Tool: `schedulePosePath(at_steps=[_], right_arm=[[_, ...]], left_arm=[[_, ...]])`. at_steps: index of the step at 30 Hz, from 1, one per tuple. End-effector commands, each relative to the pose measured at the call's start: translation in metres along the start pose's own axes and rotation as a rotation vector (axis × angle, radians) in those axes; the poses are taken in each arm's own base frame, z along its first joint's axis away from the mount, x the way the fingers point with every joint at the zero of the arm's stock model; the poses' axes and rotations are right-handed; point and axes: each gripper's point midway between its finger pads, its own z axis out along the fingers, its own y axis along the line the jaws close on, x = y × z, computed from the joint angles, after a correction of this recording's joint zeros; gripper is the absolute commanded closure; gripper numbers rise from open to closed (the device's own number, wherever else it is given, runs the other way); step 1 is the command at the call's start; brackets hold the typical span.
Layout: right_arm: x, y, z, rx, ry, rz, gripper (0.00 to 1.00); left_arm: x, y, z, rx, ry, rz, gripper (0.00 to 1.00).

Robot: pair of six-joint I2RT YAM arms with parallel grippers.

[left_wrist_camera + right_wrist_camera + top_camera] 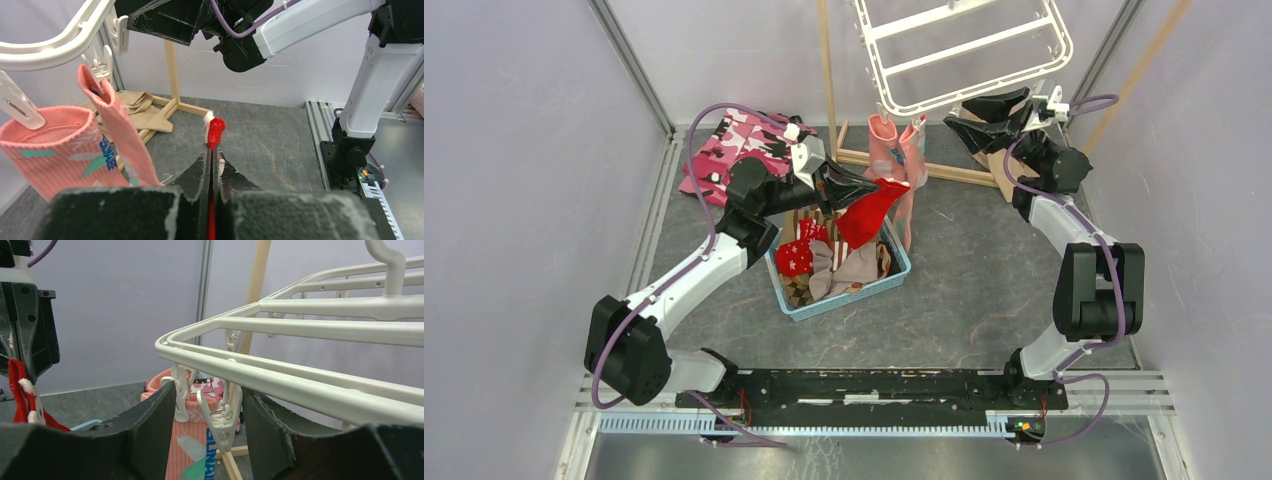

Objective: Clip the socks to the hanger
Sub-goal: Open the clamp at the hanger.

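Now we see the left gripper (876, 190) closed flat on a red sock (869, 215), which it holds raised above the blue basket (902, 268). In the left wrist view only a narrow red edge with a white tuft shows past the fingertips. The right gripper (209, 390) stands about half open at the rim of the hanger (300, 325), its two fingers straddling a free white peg (220, 415) that dangles there. A gap shows on each side of the peg, so we judge that nothing is held. Two salmon-pink socks (896, 150) hang already clipped from neighbouring pegs, and more socks (824, 262) lie in the basket. The red sock is near the hanger but apart from it, lower and to its left in the overhead view.

We judge three hazards.
1. **Thin pinch.** The grip on the sock is narrow, and a tug against a peg could pull the fabric out and drop it.
2. **Free-hanging frame.** The hanger appears to hang freely, so a squeeze that misses the peg's handles may swing the frame or twist the peg aside instead of opening its mouth.
3. **Crowded arms.** The arms work close together beside the pink socks. A poorly aimed approach may brush these, knock them loose, or bring the two grippers into contact.
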Motion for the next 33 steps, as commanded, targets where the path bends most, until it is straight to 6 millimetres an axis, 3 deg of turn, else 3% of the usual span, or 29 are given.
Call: schedulePosePath(at_steps=[1, 15, 23, 24, 33], right_arm=[[-0.016, 0.012, 0.001, -0.041, -0.011, -0.049, 0.44], [-0.014, 0.018, 0.007, -0.069, -0.01, -0.039, 0.46], [-0.012, 0.013, 0.009, -0.066, -0.007, -0.037, 0.41], [-0.01, 0.021, 0.016, -0.089, -0.012, -0.024, 0.41], [-0.005, 0.021, 0.023, -0.103, -0.014, -0.016, 0.38]], left_arm=[[-0.019, -0.007, -0.003, 0.018, -0.038, 0.065, 0.98], [-0.021, -0.008, -0.004, 0.018, -0.041, 0.068, 0.98], [-0.022, -0.008, -0.004, 0.018, -0.041, 0.069, 0.98], [-0.022, -0.008, -0.004, 0.017, -0.041, 0.069, 0.98], [-0.021, -0.008, -0.004, 0.018, -0.039, 0.069, 0.98]])
